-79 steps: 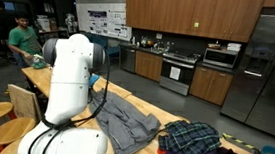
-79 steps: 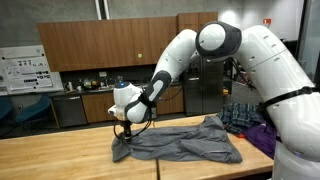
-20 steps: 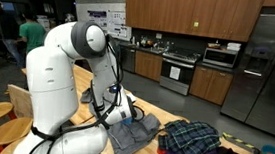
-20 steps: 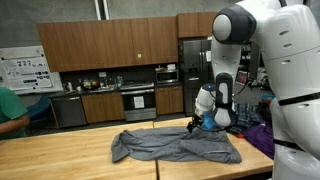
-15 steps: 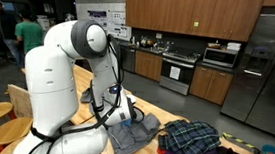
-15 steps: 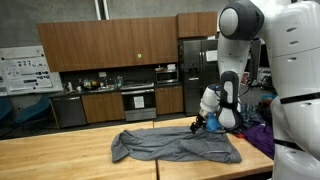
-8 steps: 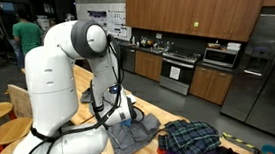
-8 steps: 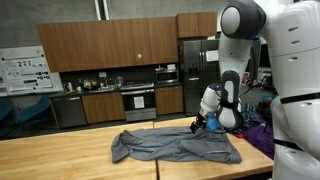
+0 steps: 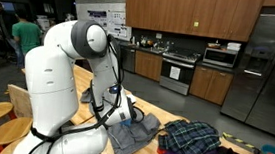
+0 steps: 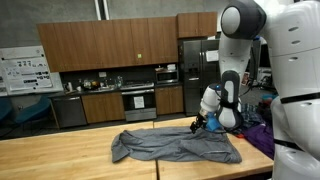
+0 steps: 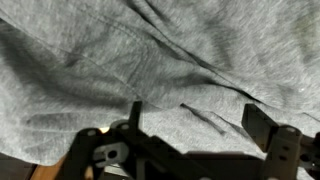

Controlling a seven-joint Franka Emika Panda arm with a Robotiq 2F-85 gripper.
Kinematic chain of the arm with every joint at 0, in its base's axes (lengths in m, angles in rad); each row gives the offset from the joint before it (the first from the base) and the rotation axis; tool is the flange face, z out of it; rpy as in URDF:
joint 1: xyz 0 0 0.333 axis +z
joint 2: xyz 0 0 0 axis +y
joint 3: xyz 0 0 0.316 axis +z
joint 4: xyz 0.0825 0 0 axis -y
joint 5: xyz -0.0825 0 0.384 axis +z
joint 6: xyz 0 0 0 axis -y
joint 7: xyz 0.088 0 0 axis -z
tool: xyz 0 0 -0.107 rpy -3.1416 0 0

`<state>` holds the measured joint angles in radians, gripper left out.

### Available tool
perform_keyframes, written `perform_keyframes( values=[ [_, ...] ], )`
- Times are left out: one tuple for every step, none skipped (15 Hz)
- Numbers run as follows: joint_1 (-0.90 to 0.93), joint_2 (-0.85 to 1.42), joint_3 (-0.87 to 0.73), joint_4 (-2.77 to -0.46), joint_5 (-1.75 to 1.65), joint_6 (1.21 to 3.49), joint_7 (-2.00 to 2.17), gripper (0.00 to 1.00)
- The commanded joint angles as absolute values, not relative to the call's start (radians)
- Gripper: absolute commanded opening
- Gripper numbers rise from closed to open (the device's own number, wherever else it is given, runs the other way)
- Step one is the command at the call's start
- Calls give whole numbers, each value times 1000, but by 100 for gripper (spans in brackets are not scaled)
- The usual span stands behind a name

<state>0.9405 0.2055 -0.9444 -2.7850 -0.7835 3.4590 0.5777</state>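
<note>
A Franka arm's gripper hangs with its jaws spread wide and empty just over the right-hand end of a grey garment that lies spread along a wooden table in a kitchen-lab. The wrist view shows the 2 fingers poised above the grey garment, nothing between them, with a seam and several shallow folds running across the fabric below. In an exterior view the gripper sits low at the far edge of the garment, beside a heap of plaid clothing; a purple cloth lies close by at the table's end. The garment looks like a soft jersey knit: light, limp and likely to drape, stretch and drag across the wood instead of lifting as 1 piece. It seems neither fragile nor slippery, though a pinch on flat cloth may catch only a thin layer or more layers than wanted. The better hold appears to be a raised fold, the seam or a corner at the edge nearest the fingers, where the fabric bunches enough to fill the jaws.
</note>
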Motion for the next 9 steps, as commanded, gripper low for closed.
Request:
perform_keyframes(
  values=[
    [941, 205, -944, -2785, -784, 3459, 578, 100],
    [941, 206, -944, -2785, -784, 3459, 578, 100],
    [941, 205, -944, -2785, -784, 3459, 578, 100],
    [941, 205, -944, -2785, -784, 3459, 578, 100],
    [941, 205, -944, -2785, -784, 3459, 578, 100],
    [948, 205, -950, -2781, -779, 3459, 572, 100],
    [950, 201, -950, -2778, -782, 3451, 572, 100],
    [946, 189, -946, -2773, -788, 3439, 574, 100],
    [934, 170, -935, -2770, -804, 3421, 579, 100]
  ],
)
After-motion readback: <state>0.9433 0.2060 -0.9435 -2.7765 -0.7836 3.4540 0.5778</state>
